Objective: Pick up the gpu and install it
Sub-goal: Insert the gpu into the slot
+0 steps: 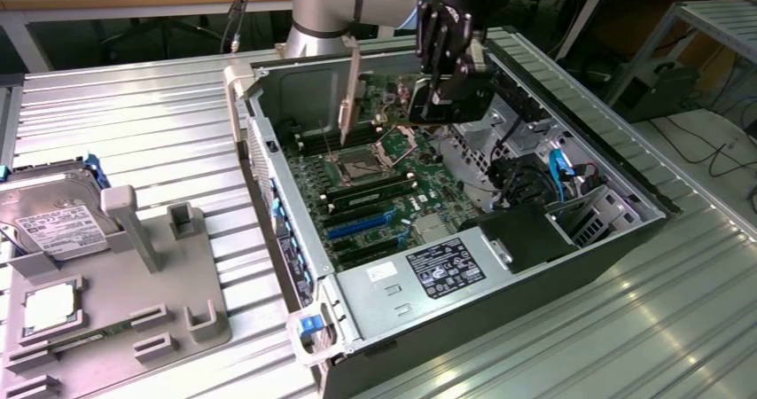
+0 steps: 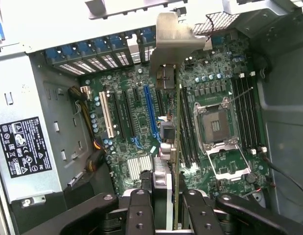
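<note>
Clamped edge-on in the black two-fingered gripper (image 2: 168, 198), the flat green gpu card with silver end bracket (image 2: 167, 73) hangs above the large green motherboard (image 2: 124, 115), twelve o'clock in the open grey metal case (image 1: 296, 93), where misalignment could snag the bracket.

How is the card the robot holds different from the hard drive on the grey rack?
The gpu is a green board with a silver bracket; the hard drive is silver with a white label. The gpu hangs on edge, gripped by the fingers, over the open case; the hard drive rests on the grey rack outside it. Both are flat computer parts.
</note>
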Controlling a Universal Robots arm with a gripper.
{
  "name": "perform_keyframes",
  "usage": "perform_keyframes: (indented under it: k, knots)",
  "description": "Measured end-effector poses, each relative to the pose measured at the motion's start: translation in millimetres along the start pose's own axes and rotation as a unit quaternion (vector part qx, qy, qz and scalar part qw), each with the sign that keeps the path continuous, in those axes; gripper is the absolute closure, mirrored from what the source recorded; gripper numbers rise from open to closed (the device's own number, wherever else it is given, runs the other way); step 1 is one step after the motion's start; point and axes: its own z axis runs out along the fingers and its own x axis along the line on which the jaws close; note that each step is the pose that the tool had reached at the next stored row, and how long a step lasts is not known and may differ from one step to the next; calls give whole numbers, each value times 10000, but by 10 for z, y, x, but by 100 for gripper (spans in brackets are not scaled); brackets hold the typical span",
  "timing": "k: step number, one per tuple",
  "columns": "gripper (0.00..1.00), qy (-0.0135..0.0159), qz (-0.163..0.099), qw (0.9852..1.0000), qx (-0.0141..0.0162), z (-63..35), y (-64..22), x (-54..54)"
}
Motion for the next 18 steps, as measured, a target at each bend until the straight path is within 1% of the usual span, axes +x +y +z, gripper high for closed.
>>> perform_keyframes:
  k: [7,15,16,17,18]
  knots:
    - [72,-1,-222,9998,0,0,0,1]
    - [72,-3,-312,9995,-1,2,-2,1]
    - [72,-17,-324,9995,-1,7,-2,1]
    - [72,-45,-331,9994,-4,11,-2,1]
    - [72,-68,-334,9994,-6,13,-2,0]
